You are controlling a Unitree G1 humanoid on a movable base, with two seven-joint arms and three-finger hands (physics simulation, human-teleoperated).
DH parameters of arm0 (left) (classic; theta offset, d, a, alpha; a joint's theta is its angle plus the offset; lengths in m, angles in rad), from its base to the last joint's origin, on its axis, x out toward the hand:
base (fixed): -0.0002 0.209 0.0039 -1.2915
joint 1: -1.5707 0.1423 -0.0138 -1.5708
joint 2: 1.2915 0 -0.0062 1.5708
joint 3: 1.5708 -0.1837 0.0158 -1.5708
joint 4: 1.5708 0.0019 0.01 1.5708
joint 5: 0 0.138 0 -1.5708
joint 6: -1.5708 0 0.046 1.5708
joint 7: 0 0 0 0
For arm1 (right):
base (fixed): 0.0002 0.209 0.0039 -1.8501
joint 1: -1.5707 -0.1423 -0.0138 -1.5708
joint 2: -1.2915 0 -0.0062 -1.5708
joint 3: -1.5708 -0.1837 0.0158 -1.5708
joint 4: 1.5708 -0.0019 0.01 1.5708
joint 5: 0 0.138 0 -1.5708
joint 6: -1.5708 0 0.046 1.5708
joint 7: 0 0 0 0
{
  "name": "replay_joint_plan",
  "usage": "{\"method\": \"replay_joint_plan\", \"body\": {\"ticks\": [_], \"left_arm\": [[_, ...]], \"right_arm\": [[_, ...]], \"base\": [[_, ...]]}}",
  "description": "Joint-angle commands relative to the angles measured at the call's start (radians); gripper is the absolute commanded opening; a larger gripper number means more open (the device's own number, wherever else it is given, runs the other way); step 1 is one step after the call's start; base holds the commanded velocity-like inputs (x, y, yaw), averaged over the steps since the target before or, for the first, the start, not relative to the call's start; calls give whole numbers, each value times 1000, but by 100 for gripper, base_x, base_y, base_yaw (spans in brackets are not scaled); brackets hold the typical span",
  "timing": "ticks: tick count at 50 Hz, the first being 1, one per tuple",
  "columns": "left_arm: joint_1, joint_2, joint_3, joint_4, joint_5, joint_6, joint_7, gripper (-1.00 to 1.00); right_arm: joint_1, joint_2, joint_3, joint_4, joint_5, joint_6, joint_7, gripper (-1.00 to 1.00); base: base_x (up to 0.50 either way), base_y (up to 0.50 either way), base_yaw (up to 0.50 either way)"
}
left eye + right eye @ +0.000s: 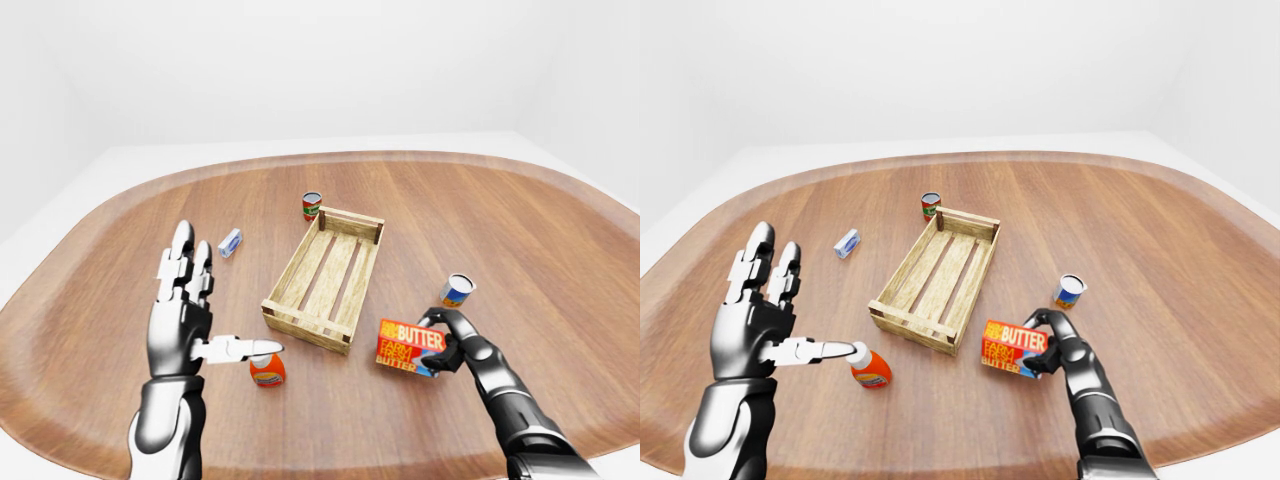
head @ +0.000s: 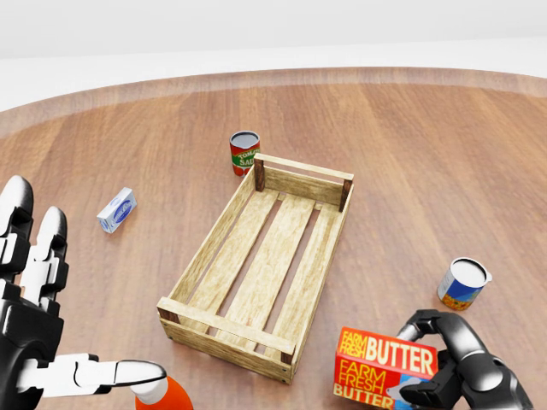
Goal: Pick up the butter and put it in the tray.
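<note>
A bare simulated test room rather than any lived-in place; plain white walls (image 1: 300, 60) and a white floor (image 1: 100, 165) surround one large rounded wooden table (image 1: 560, 240), with no furniture or fittings to mark a kitchen or shop; the flat, shadow-light surfaces read as a render; the table holds only scattered grocery props: a slatted wooden tray (image 2: 265, 265) near the middle, a tomato sauce can (image 2: 244, 153) just beyond its far end, a small blue-and-white carton (image 2: 116, 209) to the left, an open can (image 2: 464, 284) to the right, an orange bottle (image 1: 871, 371) near the left, a butter box (image 2: 385, 365) near the right.
</note>
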Motion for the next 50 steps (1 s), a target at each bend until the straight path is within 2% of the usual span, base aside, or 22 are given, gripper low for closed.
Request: {"method": "replay_joint_plan", "body": {"ticks": [1,16,24,35,43,50], "left_arm": [[6,0,-3,-8,0,0,-1,100],[6,-2,3,-9,-4,0,-4,100],[9,-2,2,-16,-4,0,-4,100],[6,-2,6,-20,-8,0,-6,100],[8,-3,3,-15,-5,0,-6,100],[6,-1,8,-21,-10,0,-7,100]], "right_arm": [[96,12,-64,-354,10,0,9,-100],[137,56,-79,-586,-47,0,5,-100],[103,81,-63,-607,-54,0,-12,-100],[-13,80,-52,-492,19,0,-77,-100],[-48,84,-45,-464,53,0,-105,-100],[-138,94,-25,-308,97,0,-156,-100]], "base": [[0,0,0],[0,0,0],[0,0,0],[0,0,0],[0,0,0],[0,0,0]]}}
